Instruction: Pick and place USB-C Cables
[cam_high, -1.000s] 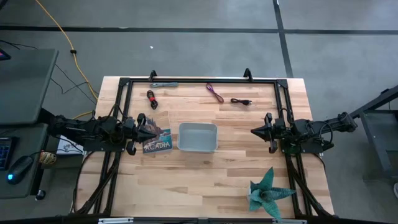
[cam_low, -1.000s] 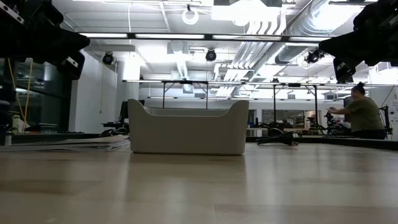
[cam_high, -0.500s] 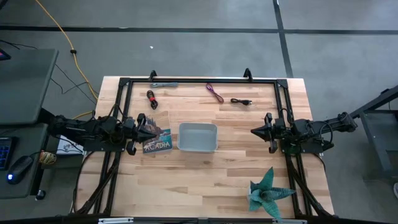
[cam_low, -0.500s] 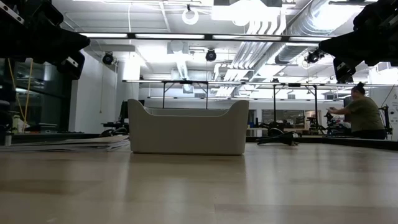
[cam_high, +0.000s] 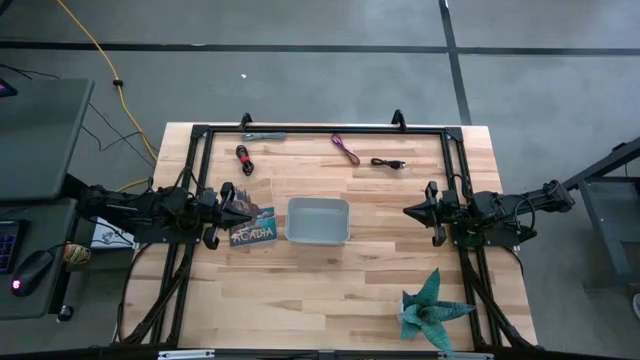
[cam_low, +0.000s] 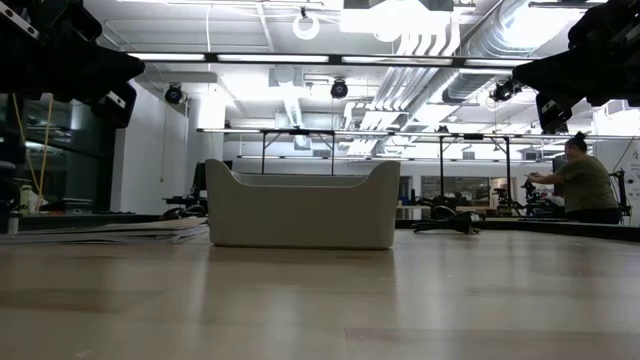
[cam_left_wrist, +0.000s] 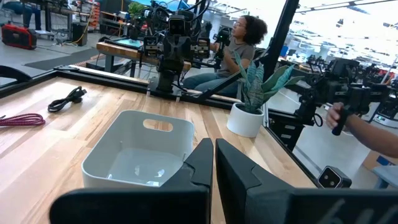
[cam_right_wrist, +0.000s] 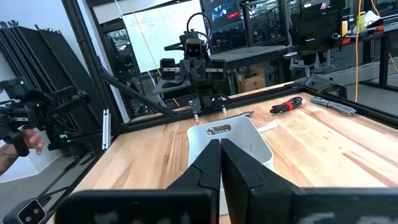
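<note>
Four small cable bundles lie near the table's far edge: a black-and-red one (cam_high: 244, 157), a grey one (cam_high: 263, 134), a purple one (cam_high: 346, 149) and a black one (cam_high: 388, 163). The purple cable (cam_left_wrist: 22, 119) and the black cable (cam_left_wrist: 66, 98) also show in the left wrist view. The grey tray (cam_high: 318, 221) stands mid-table. My left gripper (cam_high: 246, 213) is shut and empty, left of the tray, above a booklet. My right gripper (cam_high: 409, 211) is shut and empty, right of the tray.
A booklet (cam_high: 252, 227) lies left of the tray. A potted green plant (cam_high: 431, 307) stands at the near right. A black frame (cam_high: 320, 130) runs around the table's edges. People show in the room beyond the table.
</note>
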